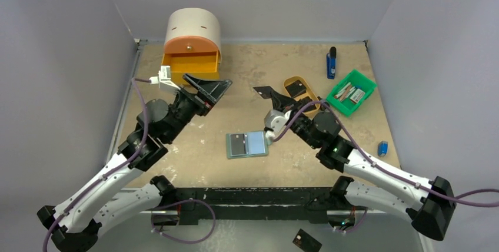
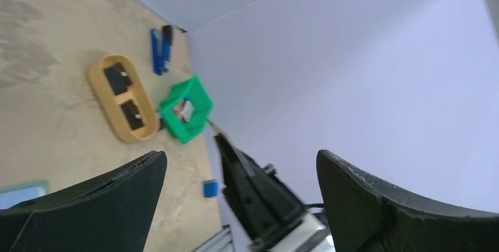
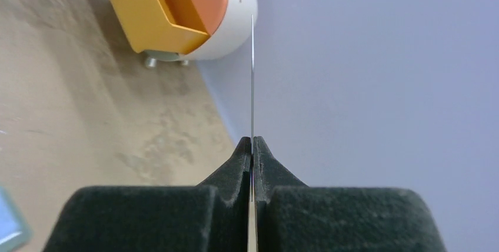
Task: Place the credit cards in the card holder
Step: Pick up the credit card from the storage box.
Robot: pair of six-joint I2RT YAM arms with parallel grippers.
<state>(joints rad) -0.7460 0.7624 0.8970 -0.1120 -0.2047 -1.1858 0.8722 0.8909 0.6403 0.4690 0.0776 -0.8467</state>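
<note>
Black credit card (image 1: 264,92) pinched by one edge in the right end effector (image 1: 275,105), which is clenched on it and raised off the worktop (image 1: 200,158) near frame centre. The card holder (image 1: 247,144) lies open and flat just below and slightly left of that end effector — long axis left-to-right in the frame. Right arm is plainly nearer; left end effector (image 1: 212,90) hangs released and empty, upper left of the holder. Judgement — the card must tip down toward the pockets.
</note>
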